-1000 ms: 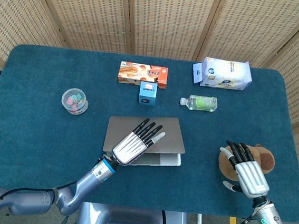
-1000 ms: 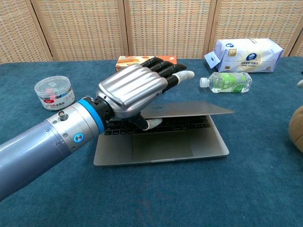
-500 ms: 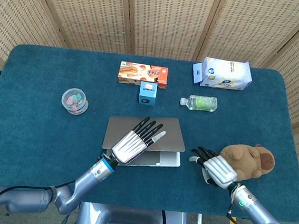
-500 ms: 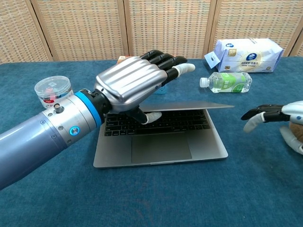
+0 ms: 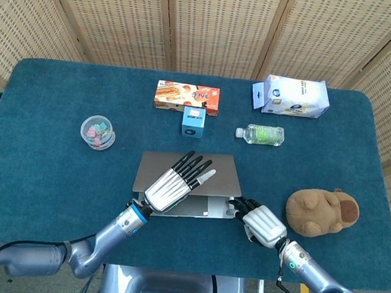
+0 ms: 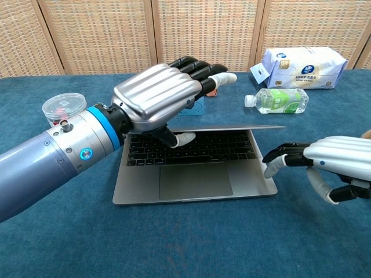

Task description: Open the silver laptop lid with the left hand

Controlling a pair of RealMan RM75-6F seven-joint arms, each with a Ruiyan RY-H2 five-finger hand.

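Note:
The silver laptop (image 5: 215, 170) lies at the table's front centre, its lid (image 6: 249, 127) raised a little off the keyboard base (image 6: 196, 180). My left hand (image 5: 171, 186) holds the lid's front edge: its fingers stretch over the top and its thumb (image 6: 184, 138) sits underneath, as the chest view shows for the left hand (image 6: 152, 99). My right hand (image 5: 263, 224) lies at the base's right front corner. In the chest view the right hand (image 6: 331, 165) holds nothing and its fingertips (image 6: 271, 169) touch the base's right edge.
A brown plush toy (image 5: 322, 211) sits right of the laptop. Behind the laptop stand a small blue box (image 5: 193, 121), a snack box (image 5: 186, 97), a lying green bottle (image 5: 260, 133) and a tissue pack (image 5: 294, 96). A clear jar (image 5: 97, 131) is at the left.
My right hand has come off the plush toy and swung left to the laptop's right front corner. The left hand has raised the lid slightly higher.

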